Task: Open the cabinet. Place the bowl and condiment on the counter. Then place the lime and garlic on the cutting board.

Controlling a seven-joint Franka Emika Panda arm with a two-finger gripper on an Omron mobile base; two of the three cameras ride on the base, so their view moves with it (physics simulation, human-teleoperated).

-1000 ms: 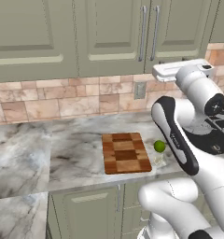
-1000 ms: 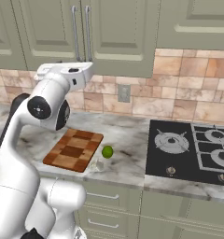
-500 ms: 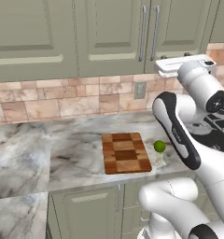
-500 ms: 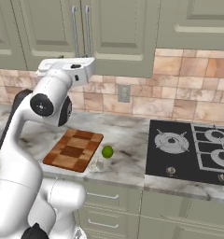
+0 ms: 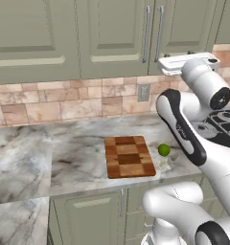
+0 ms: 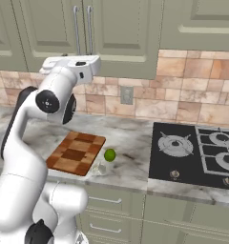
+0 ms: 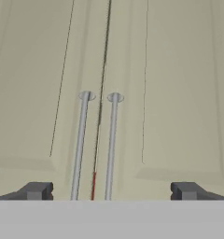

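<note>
Cabinet [image 7: 132, 70] doors before level, wide-open jaws

The cutting board [image 5: 129, 157] lies flat on the worktop [image 5: 74, 153]. Just right of the cutting board sits the lime [image 5: 164, 150], apart from it. Above and behind the cutting board hangs the cabinet [image 5: 131, 36], doors shut. A hob [image 6: 202, 152] lies well right of the cutting board.

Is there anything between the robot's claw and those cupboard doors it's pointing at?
Nothing visible. In the hand view the open gripper faces the closed cabinet straight on, its two silver handles showing between the fingertips, with bare space between.
</note>
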